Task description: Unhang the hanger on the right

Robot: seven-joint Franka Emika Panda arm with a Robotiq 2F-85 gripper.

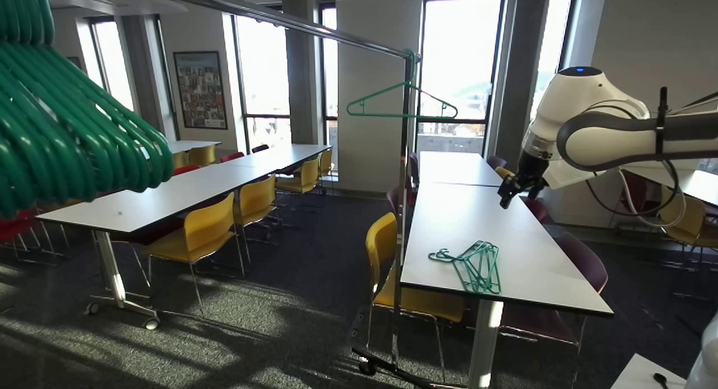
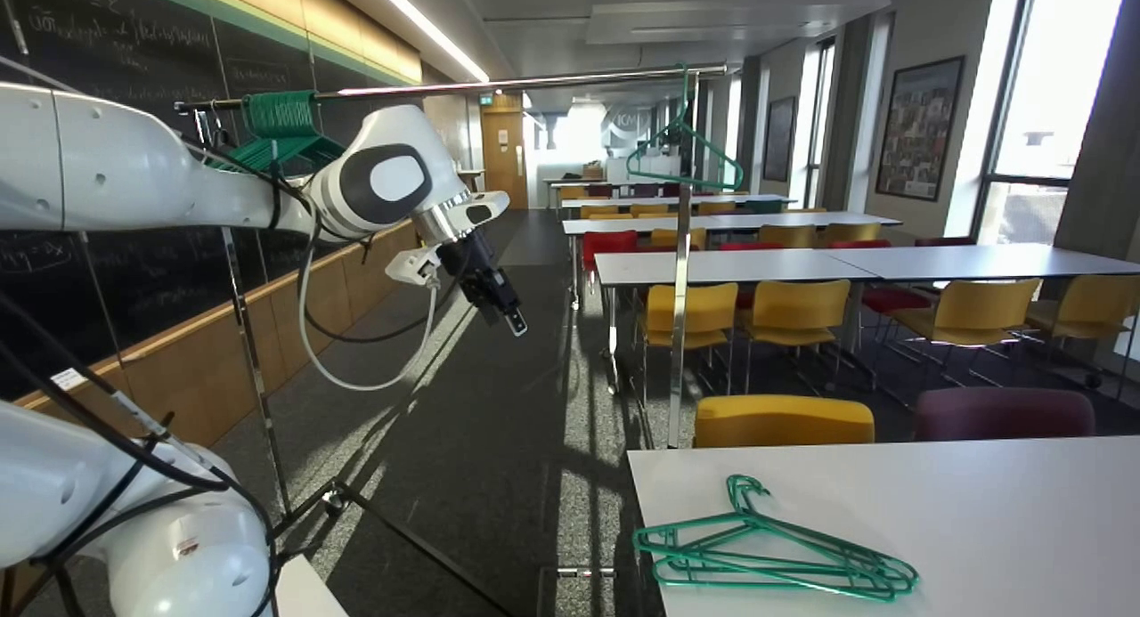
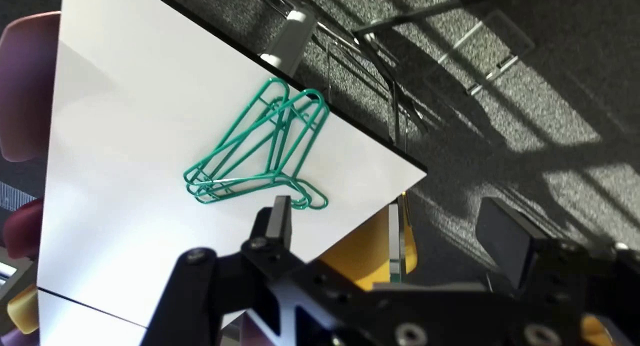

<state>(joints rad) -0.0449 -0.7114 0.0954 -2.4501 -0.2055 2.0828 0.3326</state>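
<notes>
The end effector (image 3: 391, 222) stands wide and empty; approach seems in hand, calling next for a rise to the still-hung hanger (image 1: 387, 115), depth uncertain.

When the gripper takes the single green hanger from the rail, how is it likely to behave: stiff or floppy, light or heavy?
The hanger is probably stiff, since its lower bar looks straight. It seems light for its size, being a thin, open outline. It may swing or twist if pushed, as it hangs from the rail by its top.
</notes>
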